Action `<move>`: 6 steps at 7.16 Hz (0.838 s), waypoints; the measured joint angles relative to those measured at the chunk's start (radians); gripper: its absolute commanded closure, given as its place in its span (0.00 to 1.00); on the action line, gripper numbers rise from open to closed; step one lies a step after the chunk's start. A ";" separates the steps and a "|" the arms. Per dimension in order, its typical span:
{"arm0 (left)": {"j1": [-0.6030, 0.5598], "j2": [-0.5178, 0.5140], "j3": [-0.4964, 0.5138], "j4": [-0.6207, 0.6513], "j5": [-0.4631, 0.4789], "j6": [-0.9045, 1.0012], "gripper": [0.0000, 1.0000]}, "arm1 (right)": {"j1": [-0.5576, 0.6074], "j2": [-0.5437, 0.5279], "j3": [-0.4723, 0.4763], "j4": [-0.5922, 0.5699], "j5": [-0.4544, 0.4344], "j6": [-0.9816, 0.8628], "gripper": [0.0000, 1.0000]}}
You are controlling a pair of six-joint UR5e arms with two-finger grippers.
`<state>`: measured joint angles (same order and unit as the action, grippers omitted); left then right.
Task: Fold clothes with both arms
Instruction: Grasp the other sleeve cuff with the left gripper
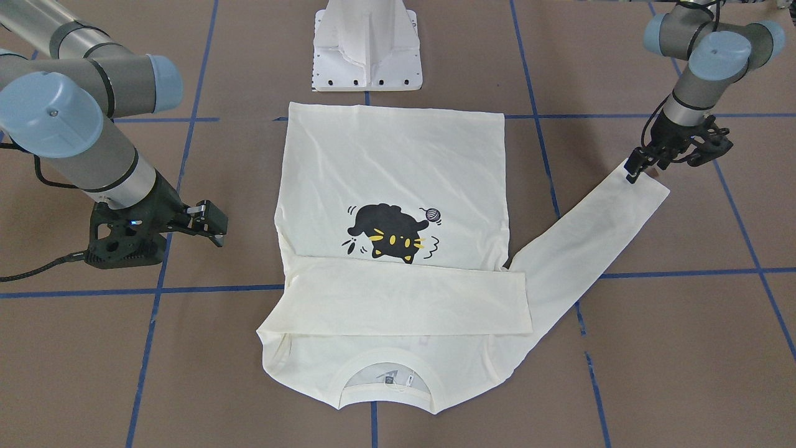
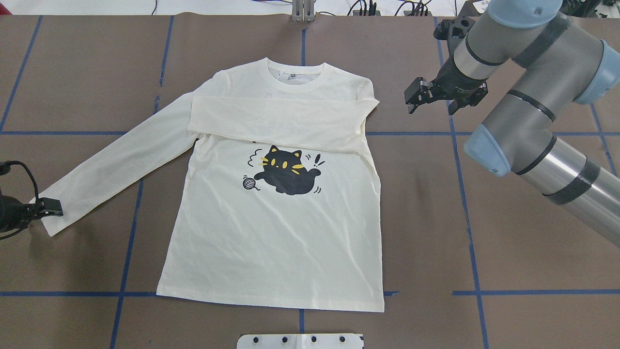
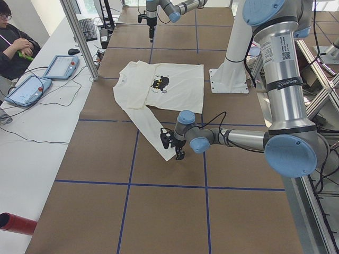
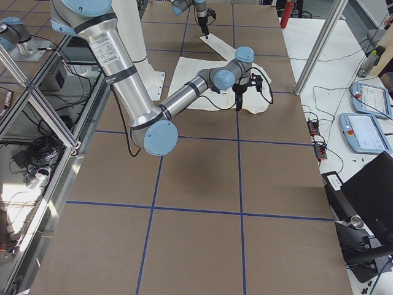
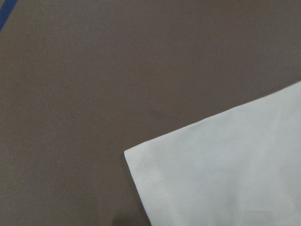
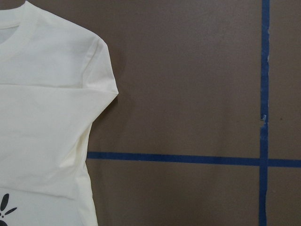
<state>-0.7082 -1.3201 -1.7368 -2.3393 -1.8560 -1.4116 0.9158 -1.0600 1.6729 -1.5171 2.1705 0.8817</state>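
A cream long-sleeved T-shirt with a black cat print (image 2: 271, 242) lies flat, print up, on the brown table gridded with blue tape (image 2: 484, 218), its collar on the side away from the robot. One sleeve (image 2: 276, 126) is folded across the chest. The outstretched sleeve (image 2: 121, 160) ends at the black left gripper (image 2: 52, 209), which sits on the cuff (image 5: 141, 165); it is not clamped yet. The right gripper (image 2: 432, 103) hangs spread and empty beside the folded shoulder. The second sleeve fold appears to be the step in hand. It likely calls for a firm pinch on the cuff, then a lift and a carry across the chest.
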 measured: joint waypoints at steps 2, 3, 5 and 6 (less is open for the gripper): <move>0.000 -0.002 -0.002 0.000 -0.002 -0.003 0.92 | 0.000 0.000 0.006 0.000 0.000 0.000 0.00; 0.001 -0.002 -0.004 0.000 -0.003 -0.004 1.00 | 0.000 0.000 0.009 -0.001 -0.001 0.000 0.00; 0.000 -0.002 -0.012 0.004 -0.004 -0.004 1.00 | 0.000 -0.001 0.013 -0.001 -0.001 0.000 0.00; 0.000 -0.003 -0.023 0.004 -0.006 -0.004 1.00 | 0.001 -0.001 0.014 -0.001 -0.001 0.000 0.00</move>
<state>-0.7086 -1.3232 -1.7602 -2.3352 -1.8615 -1.4158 0.9167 -1.0614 1.6866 -1.5186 2.1691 0.8820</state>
